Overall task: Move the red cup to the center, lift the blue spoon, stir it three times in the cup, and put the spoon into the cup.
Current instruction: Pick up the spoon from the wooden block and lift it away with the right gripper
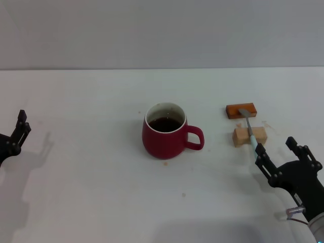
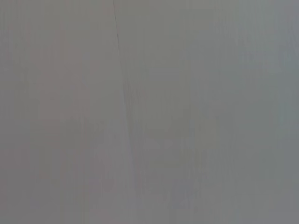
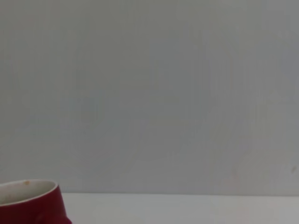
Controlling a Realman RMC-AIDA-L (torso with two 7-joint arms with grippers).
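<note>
Mug at centre of the white table [image 1: 91, 202], spoon propped on blocks.

The red cup [image 1: 164, 139] stands mid-table; my right gripper [image 1: 282, 154] gapes near the blue spoon [image 1: 250, 132], which bridges the orange block [image 1: 241, 110] and wooden block [image 1: 242, 136]; my left gripper [image 1: 16, 135] idles, unreadable.

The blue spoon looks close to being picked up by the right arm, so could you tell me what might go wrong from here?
1. The blue spoon lies across the pale wooden block with its bowl on the orange-brown block; the right tool, open at the handle's near end, could nudge it off them.
2. The red cup holds dark liquid, so stirring may splash.

The left tool is far off, at the table's left edge.
</note>
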